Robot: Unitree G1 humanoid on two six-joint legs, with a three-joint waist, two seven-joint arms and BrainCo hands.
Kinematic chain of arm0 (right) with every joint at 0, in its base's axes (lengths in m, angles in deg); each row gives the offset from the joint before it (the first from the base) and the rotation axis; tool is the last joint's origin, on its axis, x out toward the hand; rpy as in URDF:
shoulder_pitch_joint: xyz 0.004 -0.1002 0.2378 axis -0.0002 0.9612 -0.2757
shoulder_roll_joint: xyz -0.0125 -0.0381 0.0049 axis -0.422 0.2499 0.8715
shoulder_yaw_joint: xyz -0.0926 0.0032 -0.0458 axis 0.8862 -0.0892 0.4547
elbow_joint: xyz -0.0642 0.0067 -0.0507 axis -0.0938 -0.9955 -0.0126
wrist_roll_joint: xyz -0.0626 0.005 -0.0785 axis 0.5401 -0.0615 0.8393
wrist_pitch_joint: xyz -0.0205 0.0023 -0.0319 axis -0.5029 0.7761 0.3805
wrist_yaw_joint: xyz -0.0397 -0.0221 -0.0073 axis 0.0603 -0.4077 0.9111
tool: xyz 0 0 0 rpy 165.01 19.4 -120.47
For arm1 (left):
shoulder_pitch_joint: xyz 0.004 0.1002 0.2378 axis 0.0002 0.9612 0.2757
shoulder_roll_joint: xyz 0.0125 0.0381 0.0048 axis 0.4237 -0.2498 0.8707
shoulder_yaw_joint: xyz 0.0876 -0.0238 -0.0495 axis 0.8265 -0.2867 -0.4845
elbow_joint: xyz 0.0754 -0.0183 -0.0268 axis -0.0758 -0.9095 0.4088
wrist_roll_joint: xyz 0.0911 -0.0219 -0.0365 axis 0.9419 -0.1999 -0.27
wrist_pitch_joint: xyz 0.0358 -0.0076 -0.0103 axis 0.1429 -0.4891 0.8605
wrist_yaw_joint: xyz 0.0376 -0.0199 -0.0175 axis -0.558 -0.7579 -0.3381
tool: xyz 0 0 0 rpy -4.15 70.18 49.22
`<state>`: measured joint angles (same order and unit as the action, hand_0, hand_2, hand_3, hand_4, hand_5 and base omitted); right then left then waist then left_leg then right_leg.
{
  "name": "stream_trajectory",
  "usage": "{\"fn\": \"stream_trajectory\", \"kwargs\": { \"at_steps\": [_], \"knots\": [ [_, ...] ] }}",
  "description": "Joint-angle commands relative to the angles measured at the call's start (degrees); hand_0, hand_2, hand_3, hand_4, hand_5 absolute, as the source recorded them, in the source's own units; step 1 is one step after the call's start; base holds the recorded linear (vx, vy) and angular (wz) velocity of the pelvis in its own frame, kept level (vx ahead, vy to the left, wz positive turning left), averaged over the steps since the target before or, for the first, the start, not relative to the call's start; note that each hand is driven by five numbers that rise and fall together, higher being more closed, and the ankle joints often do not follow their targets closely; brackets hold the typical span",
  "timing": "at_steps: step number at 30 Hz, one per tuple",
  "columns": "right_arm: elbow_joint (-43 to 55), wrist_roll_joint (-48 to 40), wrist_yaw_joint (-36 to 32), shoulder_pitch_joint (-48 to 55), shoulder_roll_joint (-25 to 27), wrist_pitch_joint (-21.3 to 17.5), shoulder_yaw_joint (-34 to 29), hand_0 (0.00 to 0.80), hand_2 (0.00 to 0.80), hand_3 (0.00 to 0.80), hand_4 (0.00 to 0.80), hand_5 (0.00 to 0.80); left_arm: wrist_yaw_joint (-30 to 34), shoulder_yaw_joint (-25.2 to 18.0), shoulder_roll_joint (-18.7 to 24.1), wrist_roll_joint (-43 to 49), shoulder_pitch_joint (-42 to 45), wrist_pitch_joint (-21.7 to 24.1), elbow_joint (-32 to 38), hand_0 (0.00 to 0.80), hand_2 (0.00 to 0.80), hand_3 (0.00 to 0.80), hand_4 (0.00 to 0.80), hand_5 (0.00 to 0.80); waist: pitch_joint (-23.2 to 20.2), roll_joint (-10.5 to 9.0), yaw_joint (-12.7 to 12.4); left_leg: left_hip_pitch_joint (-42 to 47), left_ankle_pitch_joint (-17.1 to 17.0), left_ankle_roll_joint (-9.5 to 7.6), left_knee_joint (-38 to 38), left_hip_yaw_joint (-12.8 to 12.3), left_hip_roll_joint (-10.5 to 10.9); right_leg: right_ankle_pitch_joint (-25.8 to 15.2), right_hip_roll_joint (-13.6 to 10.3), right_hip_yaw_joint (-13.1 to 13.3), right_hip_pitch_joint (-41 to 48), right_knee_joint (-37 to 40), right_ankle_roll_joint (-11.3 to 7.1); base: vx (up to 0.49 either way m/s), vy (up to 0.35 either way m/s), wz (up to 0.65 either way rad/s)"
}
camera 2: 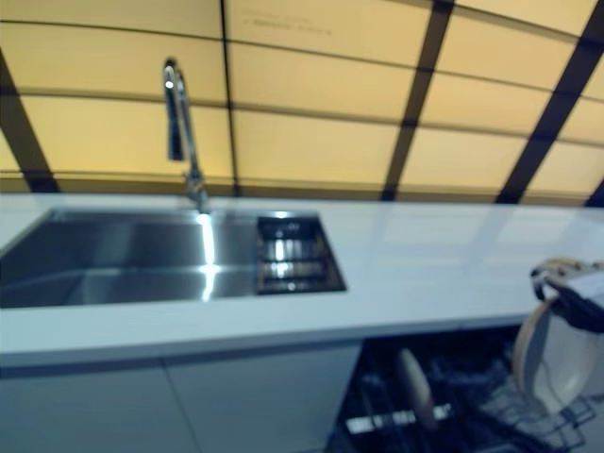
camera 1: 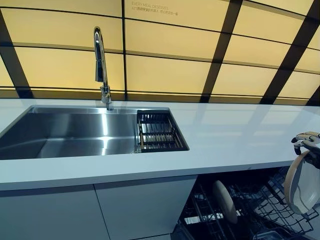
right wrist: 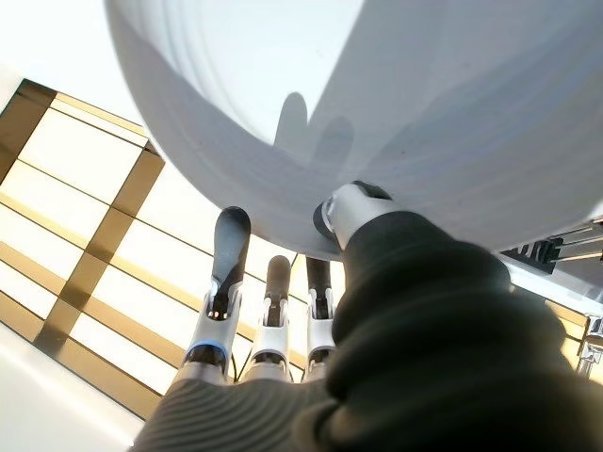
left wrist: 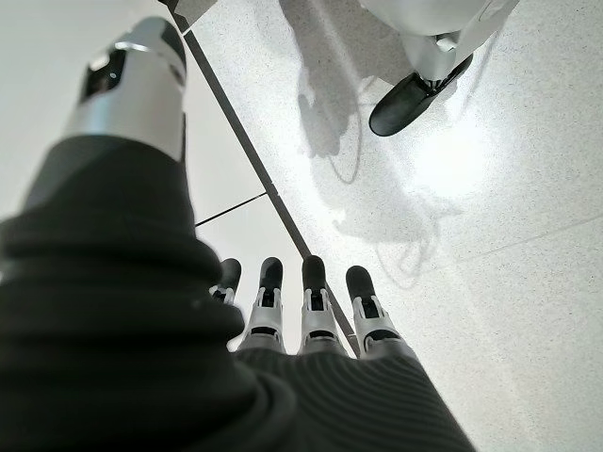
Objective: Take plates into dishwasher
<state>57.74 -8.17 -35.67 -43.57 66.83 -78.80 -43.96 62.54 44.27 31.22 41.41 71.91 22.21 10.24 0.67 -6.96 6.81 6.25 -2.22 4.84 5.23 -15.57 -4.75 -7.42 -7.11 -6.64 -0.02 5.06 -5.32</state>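
Hanging on edge at the far right, the white plate [camera 1: 303,184] sits in the right hand [camera 1: 307,141], fingers curled over its top rim and thumb pressed to its face, just above the open dishwasher rack [camera 1: 250,210]. One plate [camera 1: 224,200] already stands upright in the rack's tines; the held one is not yet slotted. Open rack shows between the two, but the countertop edge [camera 1: 240,169] runs close overhead. Down by the floor [left wrist: 471,235], the left hand [left wrist: 301,311] hangs with fingers straight, holding nothing.
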Motion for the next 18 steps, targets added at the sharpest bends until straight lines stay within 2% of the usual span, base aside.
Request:
{"fn": "stream_trajectory", "kwargs": {
  "at_steps": [1,6,7,10,18],
  "knots": [
    [-0.7,0.3,1.1,-6.9,3.8,1.4,-0.8,0.8,0.8,0.8,0.8,0.8,-0.4,-2.0,1.4,1.1,-3.0,-0.1,-0.8,0.0,0.0,0.0,0.0,0.0,1.4,0.21,-2.3,0.4,2.3,-2.01,-0.2,5.3,1.2,3.3,2.0,-1.1,4.0,-3.4,-2.0,0.0,0.0,0.0],
    [-0.4,-0.8,0.5,-8.2,2.6,3.6,0.5,0.8,0.8,0.8,0.8,0.8,-0.2,-2.1,1.4,1.1,-2.8,0.1,-0.7,0.0,0.0,0.0,0.0,0.0,1.6,0.41,-2.4,0.3,2.2,-2.07,-0.2,5.7,1.3,3.6,2.0,-1.3,4.1,-3.6,-1.82,0.0,0.0,0.0],
    [-0.3,-3.6,-0.6,-8.8,1.8,5.8,0.8,0.8,0.8,0.8,0.8,0.8,0.0,-2.1,1.5,1.2,-2.8,0.1,-0.7,0.0,0.0,0.0,0.0,0.0,1.6,0.5,-2.4,0.3,2.3,-2.14,-0.2,5.9,1.4,3.5,2.0,-1.2,4.1,-3.6,-1.82,0.0,0.0,0.0],
    [-0.4,-3.2,-1.3,-9.6,0.8,6.6,1.0,0.8,0.8,0.8,0.8,0.8,-0.1,-2.5,1.2,1.2,-2.6,0.1,-0.7,0.0,0.0,0.0,0.0,0.0,1.5,0.6,-2.3,0.3,2.3,-2.17,-0.2,5.9,1.5,3.7,2.0,-1.1,4.1,-3.8,-1.79,0.0,0.0,0.0],
    [-0.9,-7.4,-1.6,-7.0,-1.1,10.3,-2.5,0.8,0.8,0.8,0.8,0.8,-0.2,-3.5,1.1,1.2,-2.4,0.5,-1.2,0.0,0.0,0.0,0.0,0.0,1.8,0.63,-1.3,0.4,2.4,-2.17,-0.2,5.7,1.5,3.3,1.9,-0.5,3.9,-4.1,-1.91,0.0,0.0,0.0]
  ]
}}
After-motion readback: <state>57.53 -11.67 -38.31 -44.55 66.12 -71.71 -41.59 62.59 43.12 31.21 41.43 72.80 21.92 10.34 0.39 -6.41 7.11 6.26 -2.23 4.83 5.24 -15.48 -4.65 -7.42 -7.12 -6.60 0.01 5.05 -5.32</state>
